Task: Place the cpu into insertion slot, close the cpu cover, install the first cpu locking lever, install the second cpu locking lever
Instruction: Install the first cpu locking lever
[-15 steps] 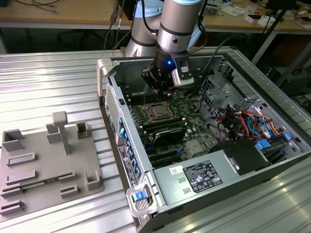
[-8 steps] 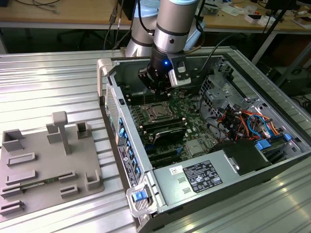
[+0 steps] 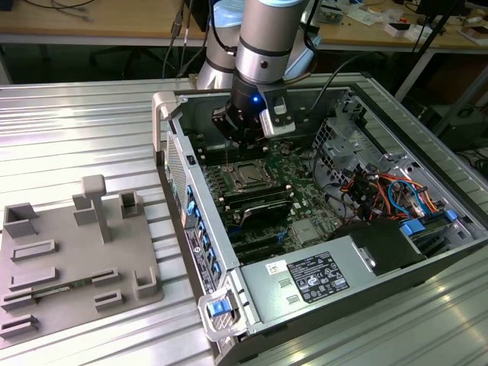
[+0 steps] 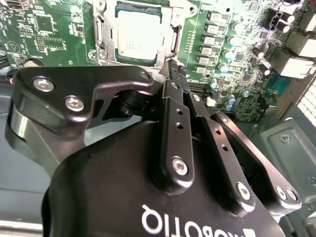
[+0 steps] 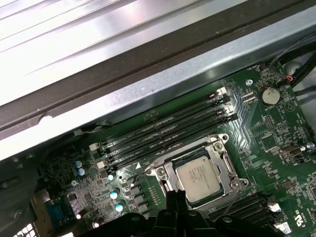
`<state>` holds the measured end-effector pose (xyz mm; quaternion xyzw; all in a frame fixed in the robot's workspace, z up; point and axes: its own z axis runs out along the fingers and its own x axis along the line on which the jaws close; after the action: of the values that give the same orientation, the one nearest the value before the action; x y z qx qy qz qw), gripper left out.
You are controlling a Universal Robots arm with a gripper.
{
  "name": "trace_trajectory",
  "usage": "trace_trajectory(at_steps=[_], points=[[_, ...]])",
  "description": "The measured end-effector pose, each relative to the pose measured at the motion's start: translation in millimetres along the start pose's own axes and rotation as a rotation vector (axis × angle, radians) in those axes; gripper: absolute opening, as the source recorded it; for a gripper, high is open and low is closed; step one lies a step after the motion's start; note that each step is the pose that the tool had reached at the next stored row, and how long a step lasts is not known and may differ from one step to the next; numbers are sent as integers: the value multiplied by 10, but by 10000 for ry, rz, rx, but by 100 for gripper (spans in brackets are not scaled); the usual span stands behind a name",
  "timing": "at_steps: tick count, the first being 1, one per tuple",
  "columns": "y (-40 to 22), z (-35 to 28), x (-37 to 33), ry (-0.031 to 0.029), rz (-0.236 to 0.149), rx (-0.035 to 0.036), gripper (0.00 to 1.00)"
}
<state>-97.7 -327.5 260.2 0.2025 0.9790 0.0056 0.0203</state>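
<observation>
Faintly lettered, the cpu (image 5: 200, 177) lies framed by the cpu cover (image 5: 231, 170).

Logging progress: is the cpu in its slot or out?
In. In the first wrist view the cpu lies flat inside the insertion slot, silvery rim framing all its sides.

The worktop (image 3: 76, 130) was a silvery metal surface ribbed with long parallel grooves. An open computer case (image 3: 197, 236) lay on its side directly on it, toward the exterior view's right. Near the case, on the exterior view's left, a flat grey fixture plate (image 3: 69, 263) with several upright holders rested on the ribs.
</observation>
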Motion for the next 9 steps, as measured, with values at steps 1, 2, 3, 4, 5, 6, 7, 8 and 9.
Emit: trace_trajectory(at_steps=[1, 2, 3, 4, 5, 6, 7, 8, 9], points=[[-4, -1, 7, 0, -29, -1, 11], [-5, -1, 11, 1, -51, -1, 11], [-6, -1, 13, 1, -78, -2, 11], [-7, -1, 14, 2, -141, -4, 11], [-7, -1, 14, 5, -225, -8, 11], [-8, -1, 15, 7, -360, -13, 11], [-8, -1, 15, 10, -546, -19, 11], [-8, -1, 15, 19, -988, -36, 11], [-8, -1, 16, 28, -1436, -53, 11]])
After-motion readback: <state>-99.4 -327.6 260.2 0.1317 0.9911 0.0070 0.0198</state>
